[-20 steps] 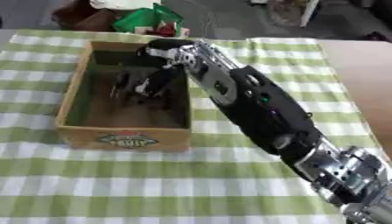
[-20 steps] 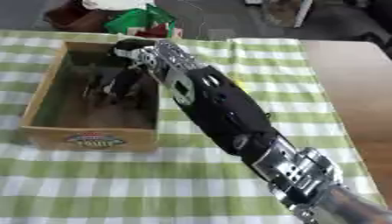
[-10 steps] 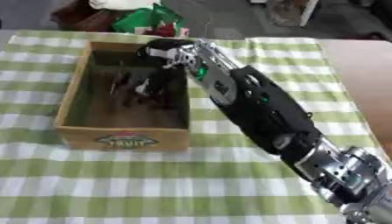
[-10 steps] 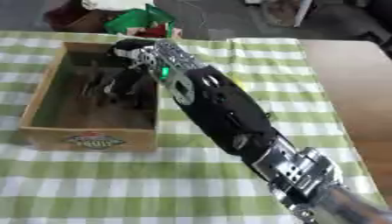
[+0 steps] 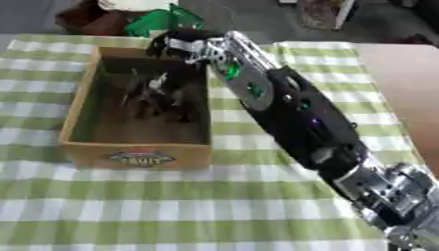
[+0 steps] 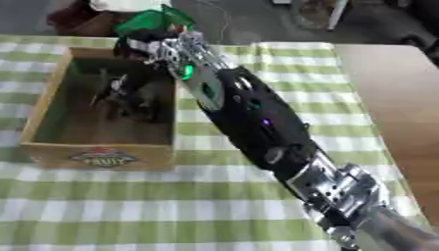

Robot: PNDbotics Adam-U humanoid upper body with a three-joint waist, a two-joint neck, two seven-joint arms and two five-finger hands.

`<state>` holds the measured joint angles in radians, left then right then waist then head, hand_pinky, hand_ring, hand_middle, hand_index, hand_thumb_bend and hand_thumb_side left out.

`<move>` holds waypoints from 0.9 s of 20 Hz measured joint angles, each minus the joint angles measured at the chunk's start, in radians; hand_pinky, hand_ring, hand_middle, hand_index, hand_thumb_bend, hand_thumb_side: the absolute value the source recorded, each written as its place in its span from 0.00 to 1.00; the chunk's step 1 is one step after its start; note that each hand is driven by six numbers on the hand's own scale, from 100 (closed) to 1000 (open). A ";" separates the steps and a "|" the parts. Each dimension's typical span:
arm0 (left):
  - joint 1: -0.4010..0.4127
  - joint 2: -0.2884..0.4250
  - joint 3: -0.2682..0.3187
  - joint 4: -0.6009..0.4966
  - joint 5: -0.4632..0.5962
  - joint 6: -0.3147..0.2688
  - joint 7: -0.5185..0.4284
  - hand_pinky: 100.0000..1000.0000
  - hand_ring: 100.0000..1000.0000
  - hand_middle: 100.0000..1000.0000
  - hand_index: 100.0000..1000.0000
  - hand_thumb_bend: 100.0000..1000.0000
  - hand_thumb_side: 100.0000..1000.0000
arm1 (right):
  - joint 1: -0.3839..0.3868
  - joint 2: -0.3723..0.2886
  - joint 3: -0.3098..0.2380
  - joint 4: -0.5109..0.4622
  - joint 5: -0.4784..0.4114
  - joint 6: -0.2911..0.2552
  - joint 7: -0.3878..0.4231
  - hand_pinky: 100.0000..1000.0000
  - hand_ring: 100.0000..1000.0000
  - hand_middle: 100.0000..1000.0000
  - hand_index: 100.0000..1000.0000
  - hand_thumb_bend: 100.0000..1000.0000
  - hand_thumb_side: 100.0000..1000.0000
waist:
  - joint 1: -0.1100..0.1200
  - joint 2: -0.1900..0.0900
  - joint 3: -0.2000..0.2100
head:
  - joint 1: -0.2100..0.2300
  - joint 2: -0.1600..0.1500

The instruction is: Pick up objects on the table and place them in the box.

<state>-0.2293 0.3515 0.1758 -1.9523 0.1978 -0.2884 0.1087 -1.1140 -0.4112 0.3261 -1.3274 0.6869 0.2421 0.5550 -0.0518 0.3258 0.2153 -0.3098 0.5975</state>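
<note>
Table (image 5: 171, 206) with a green and white checked cloth fills most of the picture. A wooden box (image 5: 137, 156) sits on it at the middle left, with a diamond-shaped label on its front wall. Inside the box lies a dark heap of things (image 5: 158, 95), black with some pale bits. I cannot tell what each one is.

The robot's right arm (image 5: 300, 117) comes in from the lower right corner and reaches up across the cloth to the top of the box. It is big, black and silver, with small green lights on it. The right hand (image 5: 184, 43) is over the far right corner of the box, near the top middle of the picture. Its fingers look bent, but it is too blurry to tell if they hold anything.

Past the far edge of the table, at the top of the picture, there is something green (image 5: 163, 19).
</note>
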 measured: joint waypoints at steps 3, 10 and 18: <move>0.000 0.000 0.000 0.000 0.000 0.001 0.002 0.42 0.52 0.59 0.72 0.00 0.85 | 0.022 -0.036 -0.033 -0.043 -0.032 0.041 -0.043 0.80 0.85 0.75 0.87 0.00 0.43 | 0.007 -0.001 -0.007 | 0.010 0.000; 0.001 -0.001 0.001 0.000 0.000 -0.002 0.006 0.41 0.52 0.59 0.72 0.00 0.84 | 0.097 -0.115 -0.091 -0.080 -0.126 0.123 -0.160 0.77 0.82 0.71 0.84 0.00 0.33 | 0.023 -0.003 -0.018 | 0.030 -0.002; 0.001 -0.001 0.001 0.000 -0.001 -0.004 0.008 0.41 0.52 0.59 0.72 0.00 0.84 | 0.138 -0.167 -0.110 -0.063 -0.182 0.140 -0.262 0.76 0.81 0.72 0.83 0.00 0.32 | 0.031 -0.006 -0.023 | 0.042 -0.002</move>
<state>-0.2283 0.3506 0.1765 -1.9523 0.1972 -0.2926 0.1171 -0.9759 -0.5787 0.2158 -1.3907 0.5046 0.3817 0.2932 -0.0204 0.3203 0.1921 -0.2681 0.5958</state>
